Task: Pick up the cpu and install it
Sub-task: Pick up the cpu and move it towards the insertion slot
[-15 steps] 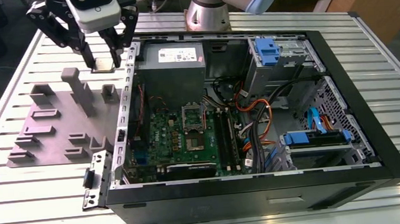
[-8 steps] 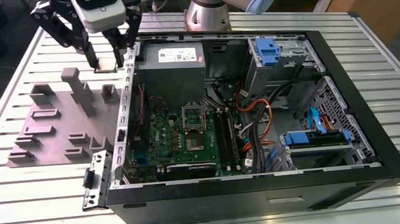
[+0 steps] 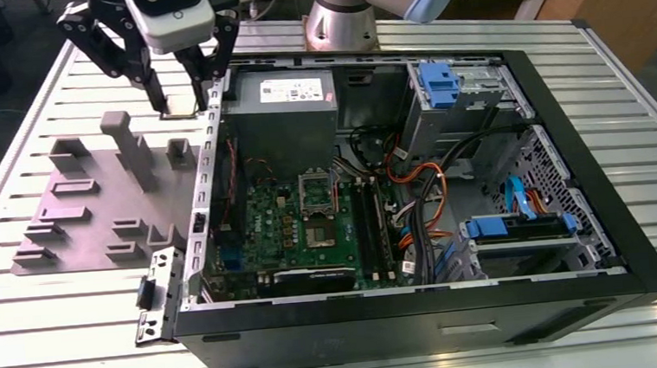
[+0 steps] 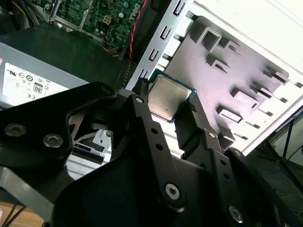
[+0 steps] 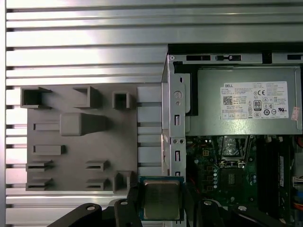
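The cpu [image 4: 168, 97] is a small square chip with a silvery top and a thin greenish rim, and my gripper [image 4: 166, 100] is shut on two opposite edges of it. In the first wrist view the cpu [image 5: 161, 198] lies flat between the black fingers [image 5: 134, 204]. In the exterior view the gripper [image 3: 181, 107] hangs above the table, just outside the computer case's wall, at the far end of the grey fixture plate. The motherboard's socket [image 3: 321, 232] lies open inside the case, with its silver frame [image 3: 315, 191] hinged up.
The open computer case [image 3: 608, 216] lies on a slatted metal table [image 3: 38, 343]. Inside are a grey power supply [image 3: 282, 109], cables [image 3: 421, 186] and blue drive brackets [image 3: 517, 225]. A grey fixture plate [image 3: 98, 200] with raised blocks sits on the exterior view's left.
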{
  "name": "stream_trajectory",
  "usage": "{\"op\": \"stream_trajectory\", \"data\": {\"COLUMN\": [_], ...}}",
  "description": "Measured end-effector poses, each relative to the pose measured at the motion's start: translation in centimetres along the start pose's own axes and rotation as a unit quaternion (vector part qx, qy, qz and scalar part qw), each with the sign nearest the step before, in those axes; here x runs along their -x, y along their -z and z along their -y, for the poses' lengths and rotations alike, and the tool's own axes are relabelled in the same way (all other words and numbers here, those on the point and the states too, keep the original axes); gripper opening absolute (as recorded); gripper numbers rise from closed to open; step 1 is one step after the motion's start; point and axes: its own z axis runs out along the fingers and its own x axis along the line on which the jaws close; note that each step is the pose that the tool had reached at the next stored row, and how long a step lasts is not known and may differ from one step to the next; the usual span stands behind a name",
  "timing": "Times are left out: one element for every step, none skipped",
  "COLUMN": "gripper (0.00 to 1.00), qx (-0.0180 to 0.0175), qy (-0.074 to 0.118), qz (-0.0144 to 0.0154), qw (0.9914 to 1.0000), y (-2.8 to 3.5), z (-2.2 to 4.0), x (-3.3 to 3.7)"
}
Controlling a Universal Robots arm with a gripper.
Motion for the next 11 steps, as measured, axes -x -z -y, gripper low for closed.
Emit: {"op": "stream_trajectory", "data": {"gripper": [0.47,0.47,0.47,0.47,0.47,0.47,0.47,0.47,0.47,0.47,0.47], "qx": [0.0000,0.0000,0.0000,0.0000,0.0000,0.0000,0.0000,0.0000,0.0000,0.0000,0.0000], "qy": [0.000,0.000,0.000,0.000,0.000,0.000,0.000,0.000,0.000,0.000,0.000], "qz": [0.0000,0.0000,0.0000,0.0000,0.0000,0.0000,0.0000,0.0000,0.0000,0.0000,0.0000], "qw": [1.00000,1.00000,1.00000,1.00000,1.00000,1.00000,1.00000,1.00000,1.00000,1.00000,1.00000], "y": [0.00,0.00,0.00,0.00,0.01,0.00,0.00,0.01,0.01,0.01,0.01], "z": [0.00,0.00,0.00,-0.01,-0.01,-0.01,-0.01,-0.01,-0.02,-0.02,-0.02], "x": [0.05,0.10,0.14,0.19,0.24,0.28,0.33,0.38,0.43,0.48,0.53]}}
